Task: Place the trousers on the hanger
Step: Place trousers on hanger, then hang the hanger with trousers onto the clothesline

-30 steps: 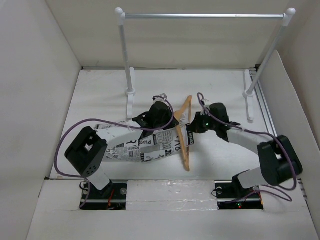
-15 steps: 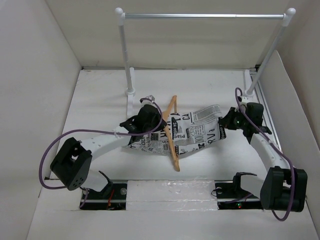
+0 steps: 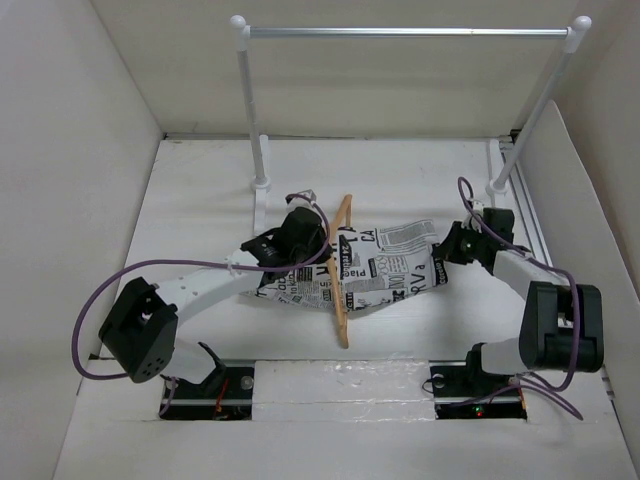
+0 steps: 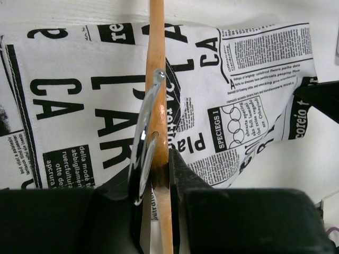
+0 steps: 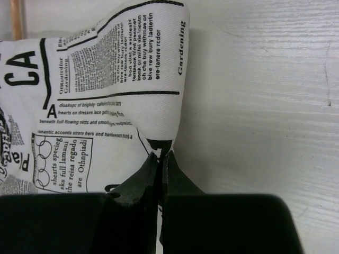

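At the centre of the top view, my left gripper (image 4: pixel 159 165) is clamped on the hanger (image 3: pixel 342 318) beside its hook. My right gripper (image 5: pixel 159 154) pinches an edge of the trousers (image 3: pixel 390 265), which pass beneath the wood and spread out towards the right. I judge the threading is under way — next, draw the fabric along until both sides balance, without dragging the hanger.

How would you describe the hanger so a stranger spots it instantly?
Find the silver rail at the far side of the table. Before it lie the newsprint trousers, crossed by the hanger: the only tan wooden thing, gripped by the left hand.
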Controlling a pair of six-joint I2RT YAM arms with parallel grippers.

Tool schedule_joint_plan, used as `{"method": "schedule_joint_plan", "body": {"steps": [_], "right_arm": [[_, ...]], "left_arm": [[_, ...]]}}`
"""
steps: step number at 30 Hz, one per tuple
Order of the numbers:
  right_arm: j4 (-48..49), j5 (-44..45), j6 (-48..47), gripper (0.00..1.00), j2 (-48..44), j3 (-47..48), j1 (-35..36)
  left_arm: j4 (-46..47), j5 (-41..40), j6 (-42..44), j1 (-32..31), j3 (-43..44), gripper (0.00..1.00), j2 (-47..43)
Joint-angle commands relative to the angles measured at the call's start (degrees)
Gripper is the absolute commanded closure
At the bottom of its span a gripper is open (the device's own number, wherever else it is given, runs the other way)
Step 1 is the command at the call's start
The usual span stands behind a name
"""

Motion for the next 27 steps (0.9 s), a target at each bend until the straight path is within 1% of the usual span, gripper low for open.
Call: {"method": "schedule_joint_plan", "body": {"steps": [1,2,3,4,5,6,7,9,10,12,13,14,15,16,17,18,19,20,21,24,25,27], "right_arm": [[5.45,-0.99,0.58,1.0,0.69,-0.43,1.88],[5.45,-0.91,0.85,1.0,0.43,-1.04,1.89],[5.36,-0.73,1.11,0.94,0.08,-1.05,2.5],[3.8,-0.29,1.2,0.75,-0.27,-0.96,2.5],[2.65,0.49,1.03,0.64,-1.58,-0.61,3.03],[0.98,0.5,0.33,0.56,-2.55,0.52,3.03],[-3.12,0.33,-0.2,0.43,-3.43,1.58,3.82],[-7.8,1.72,-1.6,0.35,-7.73,5.6,5.4],[-11.56,2.25,-1.87,0.31,-9.57,7.11,6.54],[-14.31,2.26,-0.83,0.3,-14.22,10.28,10.57],[-16.15,2.43,1.36,0.29,-16.69,14.64,14.59],[-16.26,3.39,4.77,0.28,-18.63,17.04,19.59],[-16.17,3.4,4.81,0.28,-18.65,17.06,19.64],[-15.82,5.23,6.98,0.28,-19.43,18.1,22.25],[-15.3,6.55,12.22,0.27,-21.18,18.9,27.76],[-11.9,7.87,14.97,0.27,-22.06,19.43,30.78],[-9.34,11.1,17.61,0.26,-22.86,19.52,33.76],[-7.92,12.79,21.29,0.25,-23.39,19.87,39.1],[-5.56,13.94,22.37,0.21,-23.39,20.39,41.16],[-3.69,17.01,23.7,0.16,-20.42,23.03,46.78],[-4.21,18.24,23.53,0.15,-19.19,24.34,47.41],[-3.87,17.03,22.39,0.13,-16.64,25.23,47.42]], "left_arm": [[-4.84,-0.8,3.04,-0.14,3.14,1.0,-1.28],[-5.28,-0.54,2.95,-0.14,4.01,1.0,-1.37],[-5.98,0.08,2.69,-0.14,4.63,1.0,-1.63],[-6.51,0.43,2.6,-0.14,5.24,1.0,-1.98],[-6.95,0.43,2.34,-0.14,6.38,1.0,-2.16],[-7.99,0.26,2.16,-0.14,7.44,1.0,-2.68],[-8.7,-0.09,2.25,-0.14,8.4,1.0,-3.03],[-10.45,-1.23,2.25,-0.14,12.88,1.0,-3.56],[-10.81,-1.76,2.42,-0.14,16.46,1.0,-3.83],[-12.56,-2.2,3.56,-0.66,20.78,1.0,-3.39],[-14.66,-2.9,4.44,-0.67,25.68,1.0,-2.43],[-16.25,-3.17,5.23,-0.67,29.99,1.0,-1.81],[-16.27,-3.17,5.24,-0.67,30.03,1.0,-1.81],[-16.79,-3.34,5.67,-0.67,33.17,1.0,-1.55],[-17.66,-3.35,6.02,-0.67,34.33,1.0,-1.28],[-17.85,-3.35,6.38,-0.67,35.39,1.0,-1.37],[-18.02,-3.17,6.55,-0.67,36.79,1.0,-1.19],[-18.2,-3.0,6.64,-0.67,37.5,1.0,-0.93],[-18.37,-2.82,6.9,-0.67,38.55,1.0,-0.76],[-18.46,-1.94,7.0,-0.67,40.31,1.0,0.47],[-18.55,-1.59,7.17,-0.67,41.62,1.0,0.83],[-18.81,-1.06,7.43,-0.67,42.86,1.0,1.62]]}}
